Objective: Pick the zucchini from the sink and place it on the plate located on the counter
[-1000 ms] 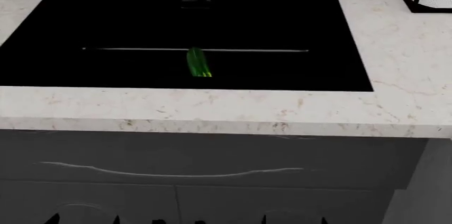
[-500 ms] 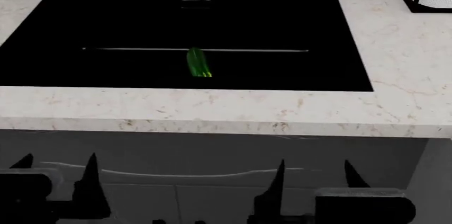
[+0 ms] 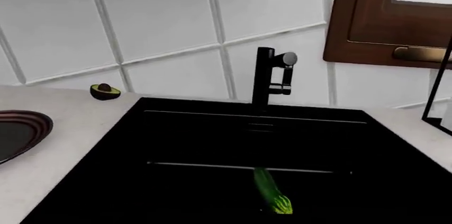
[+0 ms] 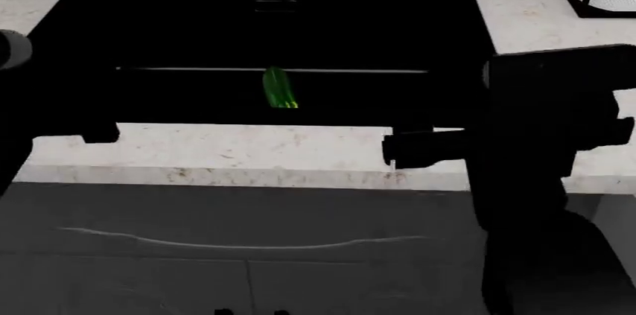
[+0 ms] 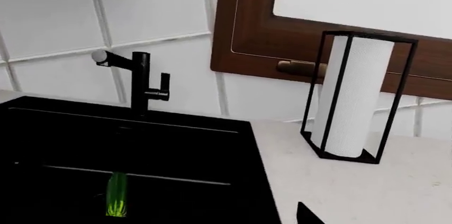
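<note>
Left wrist view first: the zucchini (image 3: 272, 197) lies on the floor of the sink (image 3: 211, 144), ahead of and below this arm, its long axis running away from the camera toward the faucet (image 3: 272, 78), yellow-streaked end nearest. The plate (image 3: 18, 131) sits off to one side on the counter (image 3: 63, 128), just beside the sink's edge, with a halved avocado (image 3: 105, 91) farther back. No fingers show here, so I cannot tell how this gripper stands.

Head view now: both arms are up in frame. The left arm (image 4: 40, 99) fills the left edge, the right arm (image 4: 541, 166) bulks large at right, a dark part of it reaching over the counter's front lip. The zucchini (image 4: 279, 88) lies beyond both, inside the sink near its front wall, roughly midway between them, pointing front to back. I'd call neither arm clearly nearer. The fingertips are not readable.

Right wrist view: the zucchini (image 5: 116, 195) is ahead and low, lengthwise to the camera; a paper towel holder (image 5: 353, 102) stands on the counter to the other side. Only a dark sliver of finger (image 5: 307, 216) shows, so its opening can't be told.

Half a second ago both grippers showed low in front of the cabinet; now both arms have risen to counter height. The zucchini hasn't moved.
</note>
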`<state>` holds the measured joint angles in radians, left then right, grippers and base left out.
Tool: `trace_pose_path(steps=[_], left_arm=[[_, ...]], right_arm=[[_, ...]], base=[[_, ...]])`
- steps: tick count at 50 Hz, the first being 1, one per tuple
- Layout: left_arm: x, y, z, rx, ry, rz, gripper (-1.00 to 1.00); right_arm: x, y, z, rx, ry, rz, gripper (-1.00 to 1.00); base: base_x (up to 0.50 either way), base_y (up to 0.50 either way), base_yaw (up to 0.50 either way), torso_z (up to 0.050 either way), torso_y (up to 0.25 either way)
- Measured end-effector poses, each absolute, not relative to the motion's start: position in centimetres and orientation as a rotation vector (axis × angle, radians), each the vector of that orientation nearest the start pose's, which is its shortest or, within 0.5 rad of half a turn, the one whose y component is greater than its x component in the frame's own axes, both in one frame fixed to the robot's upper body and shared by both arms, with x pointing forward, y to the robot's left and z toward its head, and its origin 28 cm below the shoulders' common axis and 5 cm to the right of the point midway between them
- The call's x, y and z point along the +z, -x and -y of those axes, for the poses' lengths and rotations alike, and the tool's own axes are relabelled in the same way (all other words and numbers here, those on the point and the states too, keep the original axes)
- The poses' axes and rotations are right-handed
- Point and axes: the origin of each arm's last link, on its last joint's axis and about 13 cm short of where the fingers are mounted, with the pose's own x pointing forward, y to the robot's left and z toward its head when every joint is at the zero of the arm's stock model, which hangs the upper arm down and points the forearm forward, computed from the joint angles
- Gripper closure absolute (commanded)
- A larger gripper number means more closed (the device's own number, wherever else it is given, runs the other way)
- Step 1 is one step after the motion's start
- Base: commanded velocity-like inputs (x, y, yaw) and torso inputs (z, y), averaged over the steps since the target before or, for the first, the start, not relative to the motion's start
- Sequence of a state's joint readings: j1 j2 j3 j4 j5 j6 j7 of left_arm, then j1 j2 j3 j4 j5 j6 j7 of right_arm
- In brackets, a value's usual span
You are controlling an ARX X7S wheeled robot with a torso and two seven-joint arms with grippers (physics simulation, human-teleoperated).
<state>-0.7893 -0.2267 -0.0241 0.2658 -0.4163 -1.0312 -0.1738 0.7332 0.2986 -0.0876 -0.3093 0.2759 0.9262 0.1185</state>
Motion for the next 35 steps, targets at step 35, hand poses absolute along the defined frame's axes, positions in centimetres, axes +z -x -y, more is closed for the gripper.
trace_pose_path(steps=[35], left_arm=[[26.6,-32.9,-24.4,-0.033,0.041,0.005,-1.0]], right_arm=[[27.1,-32.7,14.7,0.017,0.131,0.057,-1.0]], base=[[0.0,0.26,0.0,0.0,0.0]])
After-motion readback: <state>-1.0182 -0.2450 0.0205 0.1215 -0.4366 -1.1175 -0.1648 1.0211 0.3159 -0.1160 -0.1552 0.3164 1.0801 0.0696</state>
